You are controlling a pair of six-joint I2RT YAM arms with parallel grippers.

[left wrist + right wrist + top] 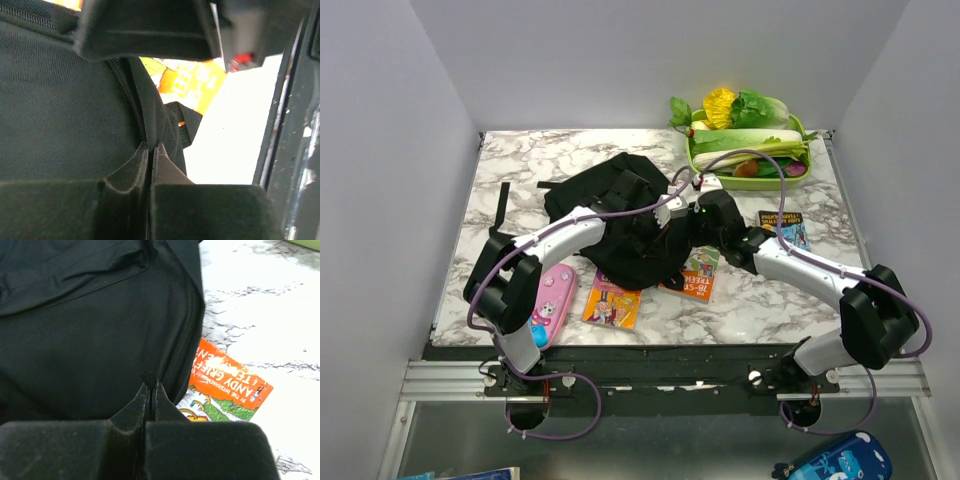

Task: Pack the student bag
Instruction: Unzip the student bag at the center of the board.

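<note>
Black student bag [610, 205] — orange book [692, 274] beside

The bag [605, 190] in front of me is black soft fabric. It lies slumped at the table [520, 160] middle, with a strap [502, 205] spread to the left.

Top cam's evenly lit and sharp, just soft shadows under the arms on the counter [510, 180]. Left wrist cam is rougher: counter blown out white, student bag [60, 115] murky, left pincer [150, 147] blurry up close. Right wrist view's brighter, though the right pincer [150, 385] is soft too.
</note>
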